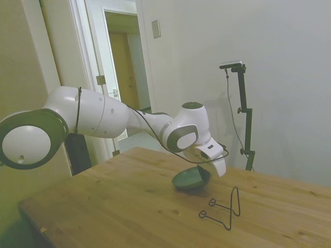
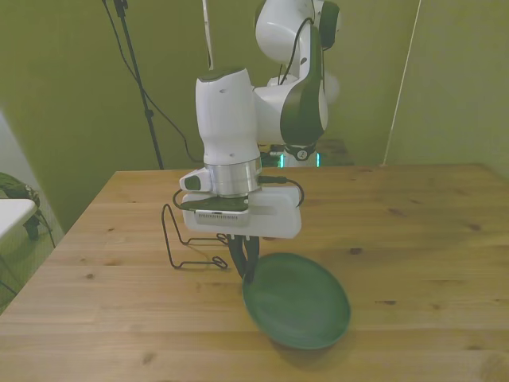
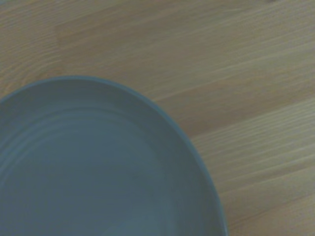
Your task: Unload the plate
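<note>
Holding the plate (image 2: 297, 300) by its rim, the gripper (image 2: 243, 263) is pinching it tight between its two fingers. The green plate is tilting, with its low edge close to the wooden table (image 2: 413, 231); I cannot tell if it is touching. In the front view, the black wire stand (image 2: 184, 243) is standing at about ten o'clock from the plate, near it but apart. The wrist view is showing the plate's (image 3: 98, 167) smooth inside over the wood.
</note>
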